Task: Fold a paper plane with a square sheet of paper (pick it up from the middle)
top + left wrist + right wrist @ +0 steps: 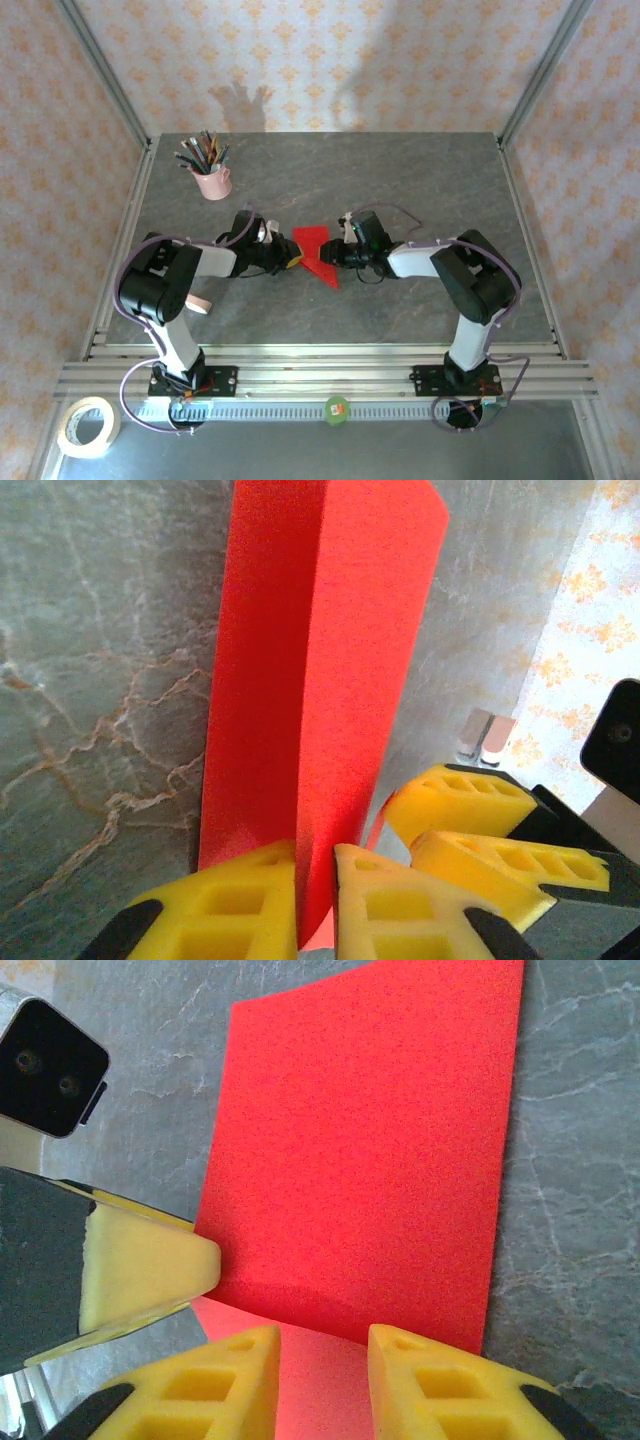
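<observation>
The left pincer (315,885) is squeezed almost shut on an upright fold of the red paper plane (320,680), which runs straight out ahead of its yellow fingers (230,910) over the grey counter (90,680). The right pincer (323,1355) faces it from the opposite side, its jaws partly open with a lower layer of the paper lying in the gap, not clearly pinched, and the broad flap spreading just ahead of its tips. Seen from above, the plane sits directly between the two pincers.
</observation>
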